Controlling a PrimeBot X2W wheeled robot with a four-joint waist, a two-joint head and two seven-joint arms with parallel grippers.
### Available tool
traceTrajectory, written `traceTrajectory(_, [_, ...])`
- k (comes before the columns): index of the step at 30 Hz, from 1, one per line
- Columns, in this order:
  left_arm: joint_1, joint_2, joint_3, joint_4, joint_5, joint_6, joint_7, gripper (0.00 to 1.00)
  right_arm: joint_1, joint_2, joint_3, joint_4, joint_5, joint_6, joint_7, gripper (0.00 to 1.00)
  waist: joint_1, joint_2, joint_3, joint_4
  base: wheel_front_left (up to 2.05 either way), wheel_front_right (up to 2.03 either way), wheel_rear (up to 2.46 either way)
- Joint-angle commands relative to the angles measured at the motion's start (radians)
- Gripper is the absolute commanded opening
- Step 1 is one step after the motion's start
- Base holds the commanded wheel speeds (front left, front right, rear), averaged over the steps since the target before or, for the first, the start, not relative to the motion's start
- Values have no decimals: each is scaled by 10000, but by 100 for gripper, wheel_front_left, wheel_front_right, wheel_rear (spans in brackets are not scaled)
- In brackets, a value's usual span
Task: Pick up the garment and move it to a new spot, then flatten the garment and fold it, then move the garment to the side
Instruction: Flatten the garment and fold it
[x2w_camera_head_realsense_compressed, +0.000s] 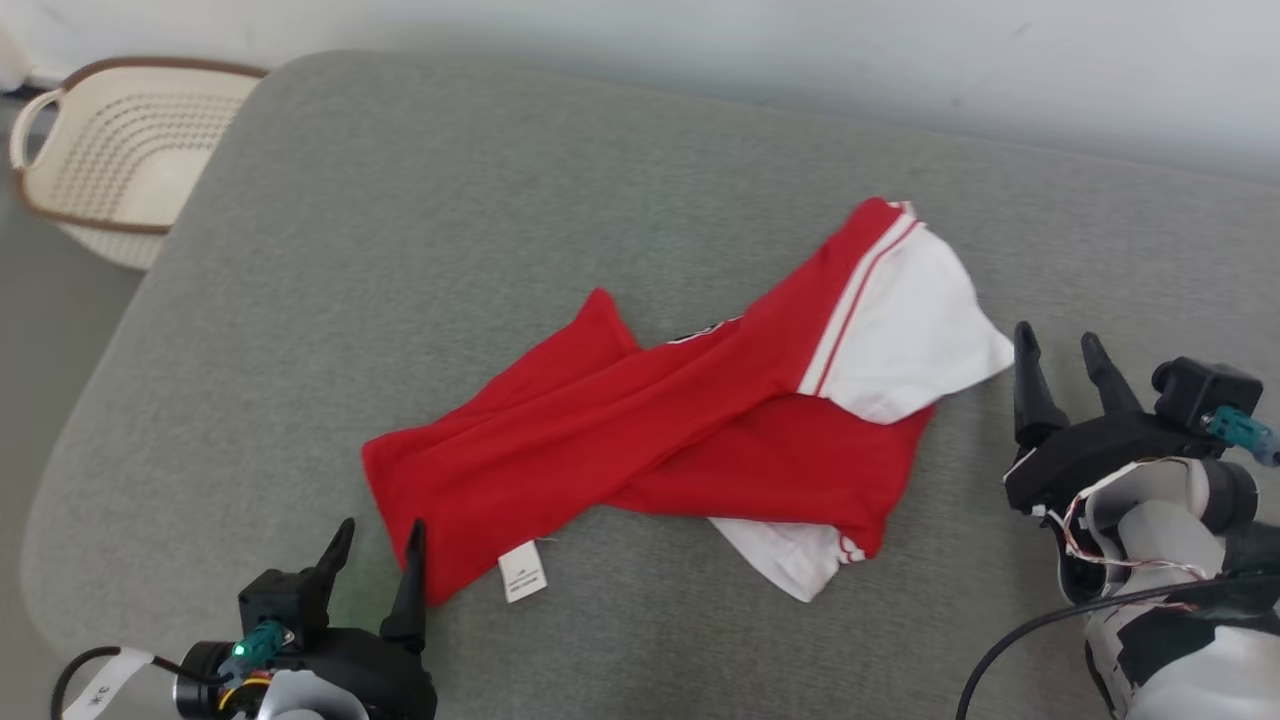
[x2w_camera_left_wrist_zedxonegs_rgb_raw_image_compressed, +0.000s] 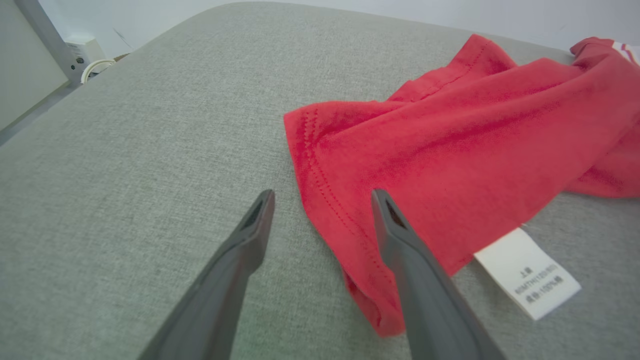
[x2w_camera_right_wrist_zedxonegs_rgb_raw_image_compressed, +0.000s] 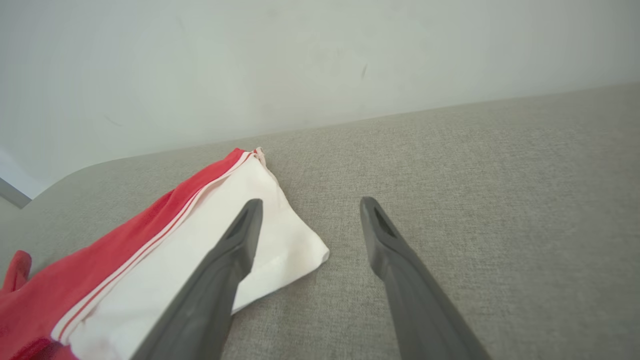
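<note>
From my remote seat I saw the crumpled red T-shirt with white sleeves and red-striped cuffs (x2w_camera_head_realsense_compressed: 650, 430) lying loosely bunched near the middle of the grey fabric-covered cushion (x2w_camera_head_realsense_compressed: 400, 250), stretched on a slant from the near left to the far right. Its red hem corner sat at the near left, with a small white printed care label (x2w_camera_head_realsense_compressed: 522, 572) poking out flat onto the cushion beside it. One white sleeve (x2w_camera_head_realsense_compressed: 900, 330) fanned out at the far right end, and another peeked from under the red body at the near edge. The left gripper (x2w_camera_head_realsense_compressed: 381, 524) hovered right at that hem corner. Its two dark fingers were spread wide with nothing between them. In the left wrist view one finger crossed over the stitched hem while the other stood over bare cushion, and I could not tell whether either touched the cloth. The right gripper (x2w_camera_head_realsense_compressed: 1057, 335) was just beside the pointed tip of the far white sleeve, fingers likewise wide apart and empty. In the right wrist view one finger overlapped the sleeve and the other stood over plain grey fabric. A cream perforated plastic basket with a brown rim (x2w_camera_head_realsense_compressed: 120, 150) stood off the cushion's far left corner, well apart from the shirt.
</note>
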Motion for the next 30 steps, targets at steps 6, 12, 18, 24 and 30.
traceTrajectory(6, [300,-25,-716,-739,-582,111,-13,100,-841,-362,56,827,-176,-1,0,100,-1,-1,747,1461,0,0,0])
traceTrajectory(12, [303,-31,-1303,-1176,-998,350,-13,100,-1974,-730,393,2078,-332,-1,0,100,-1,-1,1004,1917,0,0,0])
traceTrajectory(18, [130,-23,-1812,-1276,-1487,467,-13,100,-2964,-1004,566,3300,-541,-1,0,100,-1,-1,1271,2216,0,0,0])
traceTrajectory(24, [10,-24,-2143,-1407,-1768,641,-13,100,-3559,-1111,565,4510,-509,-1,343,100,-1,-1,1503,2459,0,0,0])
traceTrajectory(30, [197,-27,-2039,-1501,-1662,745,-13,100,-3337,-809,613,4887,-200,1,467,0,-1,-1,1485,2369,0,0,0])
